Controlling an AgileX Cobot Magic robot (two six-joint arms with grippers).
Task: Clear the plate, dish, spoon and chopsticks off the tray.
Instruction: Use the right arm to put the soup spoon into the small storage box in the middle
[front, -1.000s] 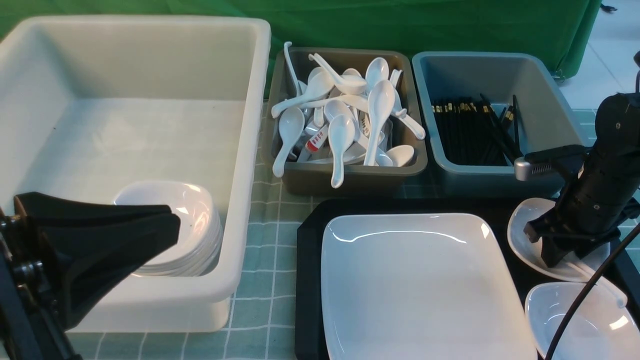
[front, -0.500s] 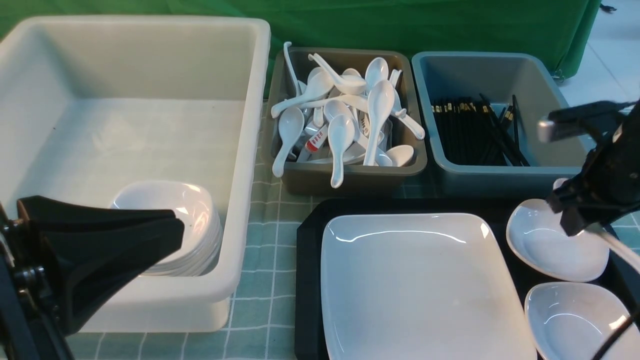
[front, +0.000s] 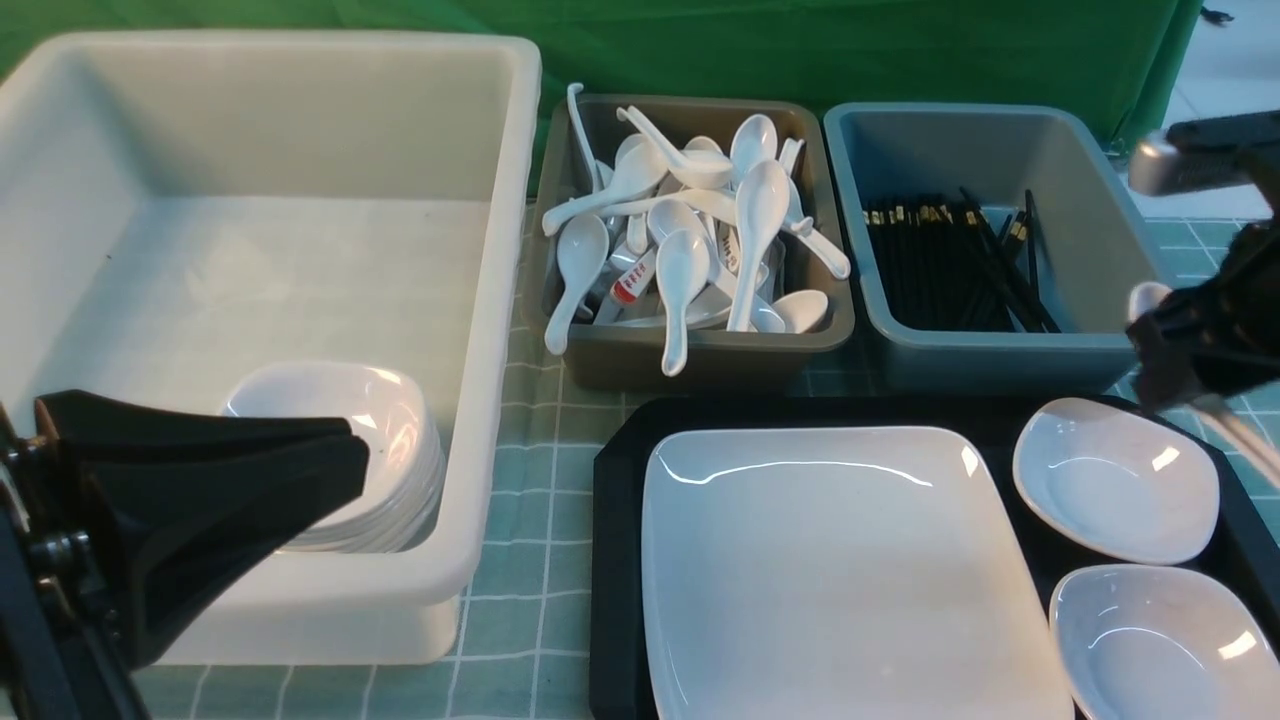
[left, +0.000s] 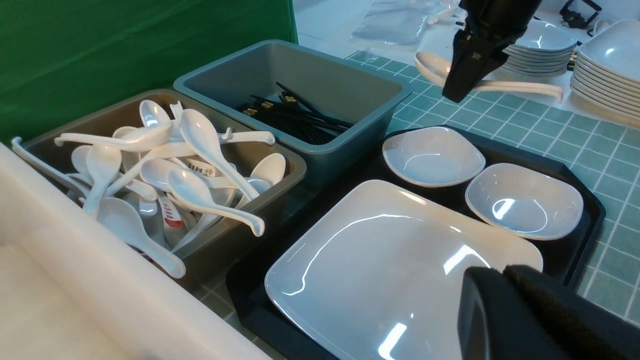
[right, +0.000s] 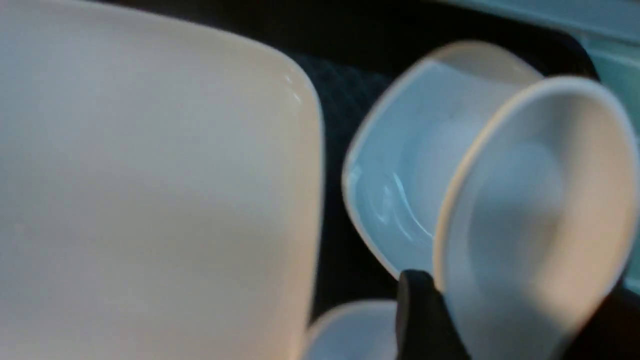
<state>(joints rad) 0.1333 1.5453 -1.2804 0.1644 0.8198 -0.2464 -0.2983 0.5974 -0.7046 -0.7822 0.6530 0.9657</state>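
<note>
The large white plate (front: 840, 570) (left: 390, 270) (right: 150, 190) lies on the black tray (front: 615, 560) (left: 592, 220). Two small white dishes (front: 1115, 480) (front: 1160, 640) sit on the tray's right side. My right gripper (front: 1165, 380) (left: 457, 87) (right: 520, 300) hangs above the tray's far right corner, shut on the white spoon (front: 1147, 297) (left: 435, 67) (right: 535, 215), whose handle sticks out behind it. My left gripper (front: 340, 455) (left: 502, 272) is shut and empty, high at the near left over the white tub's front. Black chopsticks (front: 950, 260) lie in the grey tub.
A big white tub (front: 490, 330) at the left holds a stack of small bowls (front: 350, 450). A brown tub (front: 700, 350) full of white spoons and a grey tub (front: 1000, 350) stand behind the tray. Stacks of plates (left: 605, 75) stand off to the right.
My right gripper has lifted the spoon out of the far dish and carried it up and to the right. The left gripper has barely moved.
</note>
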